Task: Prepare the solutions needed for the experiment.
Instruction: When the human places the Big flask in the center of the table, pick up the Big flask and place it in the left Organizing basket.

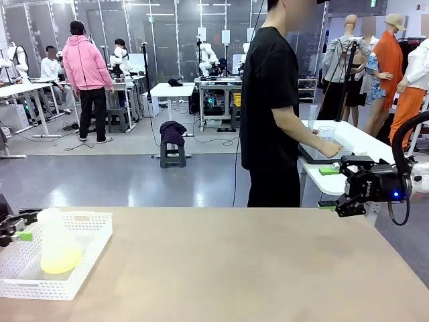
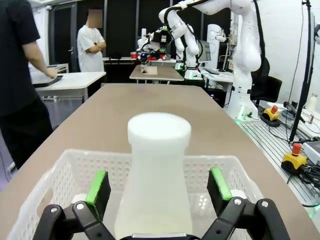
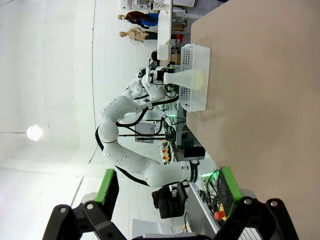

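The solutions show as pale yellow liquid [image 1: 62, 260] in the bottom of a frosted conical flask [image 1: 55, 238] that stands upright in a white perforated basket [image 1: 87, 258] at the table's front left. My left gripper [image 1: 25, 225] is at the basket's left side. In the left wrist view the flask [image 2: 157, 190] stands between the green pads [image 2: 98, 187], with a gap on each side, so the left gripper [image 2: 159, 189] is open. My right gripper [image 1: 334, 188] hangs open and holds nothing beyond the table's far right edge. The right wrist view looks sideways along the table to the flask [image 3: 186, 77].
A person in a black T-shirt [image 1: 271, 100] stands at the far side, turned to a white side table [image 1: 362, 144], with hands on a clear cup [image 1: 326, 133]. The brown tabletop [image 1: 234, 268] is bare.
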Tool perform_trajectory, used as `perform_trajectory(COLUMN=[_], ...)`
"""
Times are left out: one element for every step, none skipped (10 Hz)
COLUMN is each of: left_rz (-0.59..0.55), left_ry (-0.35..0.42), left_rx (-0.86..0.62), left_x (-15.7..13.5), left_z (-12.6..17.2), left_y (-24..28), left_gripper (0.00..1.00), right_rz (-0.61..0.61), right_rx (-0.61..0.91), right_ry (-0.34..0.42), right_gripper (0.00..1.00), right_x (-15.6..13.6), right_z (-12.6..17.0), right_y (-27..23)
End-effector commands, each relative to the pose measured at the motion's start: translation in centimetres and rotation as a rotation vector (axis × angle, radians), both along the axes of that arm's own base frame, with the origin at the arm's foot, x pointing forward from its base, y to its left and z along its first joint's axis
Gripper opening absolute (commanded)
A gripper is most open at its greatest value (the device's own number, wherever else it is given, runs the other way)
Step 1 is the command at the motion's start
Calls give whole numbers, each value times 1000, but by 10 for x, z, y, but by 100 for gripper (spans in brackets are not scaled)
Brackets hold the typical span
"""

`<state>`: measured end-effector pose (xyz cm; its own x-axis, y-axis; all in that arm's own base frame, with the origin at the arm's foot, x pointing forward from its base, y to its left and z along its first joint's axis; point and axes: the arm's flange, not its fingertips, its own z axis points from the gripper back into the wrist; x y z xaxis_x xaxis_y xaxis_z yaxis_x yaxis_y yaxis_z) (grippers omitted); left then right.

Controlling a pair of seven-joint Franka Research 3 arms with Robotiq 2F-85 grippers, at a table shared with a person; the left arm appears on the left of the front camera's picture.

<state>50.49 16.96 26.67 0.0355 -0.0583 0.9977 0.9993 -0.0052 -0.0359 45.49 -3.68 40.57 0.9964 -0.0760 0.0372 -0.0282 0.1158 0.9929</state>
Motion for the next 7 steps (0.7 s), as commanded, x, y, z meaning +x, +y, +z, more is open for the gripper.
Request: perform_trajectory(left_rz=[8,27,83,102,112,83,102], left_ry=[36,77,199,296,332,384,492], left_rx=[6,-23,-48,-57,-74,-84,-88], left_x=[-11,-17,-25,-37,-41,-41,-49], left_z=[14,22,33,50,61,67,85], left_y=[16,21,20,19,19,19,13], left_gripper=[100,100,100,100,100,100,100], right_rz=[3,3,3,3,3,3,3], right_rx=[2,2,2,2,2,2,2], right_ry=[-10,-10,-10,-10,-10,-10,-10], right_gripper=[100,100,100,100,100,100,100], right_x=[0,0,0,0,0,0,0], right_z=[2,2,2,2,2,2,2], right_y=[0,0,0,0,0,0,0])
